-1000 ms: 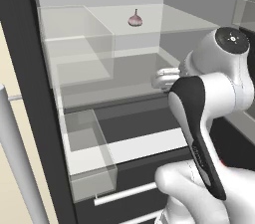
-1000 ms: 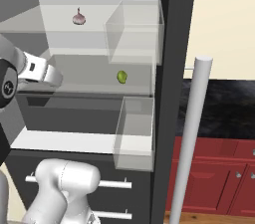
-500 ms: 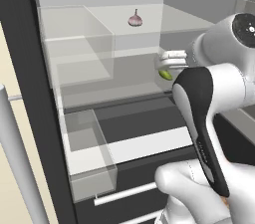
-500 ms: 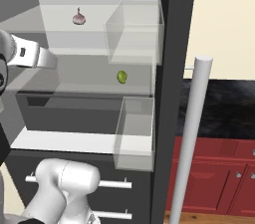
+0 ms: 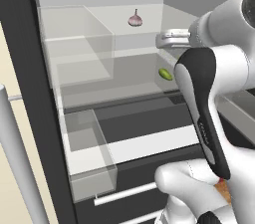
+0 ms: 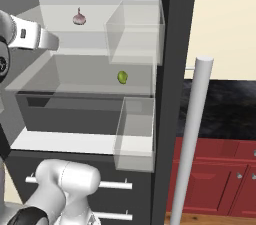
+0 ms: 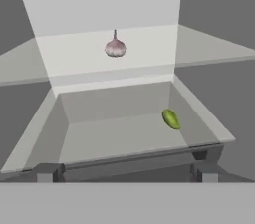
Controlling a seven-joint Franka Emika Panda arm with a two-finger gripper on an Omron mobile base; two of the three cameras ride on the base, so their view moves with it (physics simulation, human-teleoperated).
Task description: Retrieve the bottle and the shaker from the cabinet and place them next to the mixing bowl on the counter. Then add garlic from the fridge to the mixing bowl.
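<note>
Grey-walled and black-framed, the fridge (image 6: 167,69) stands open, its silver bar handle (image 6: 192,139) near on the right. On the far upper shelf sits the garlic (image 5: 135,19) — a small green fruit (image 7: 171,118) lies one level lower. Short of both, the gripper (image 7: 127,172) hangs with fingers spread, grasping nothing.

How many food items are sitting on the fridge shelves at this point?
2: the garlic on the upper shelf toward the back, and a small green item on the shelf below, off to one side. Lower drawers may hide more.
</note>
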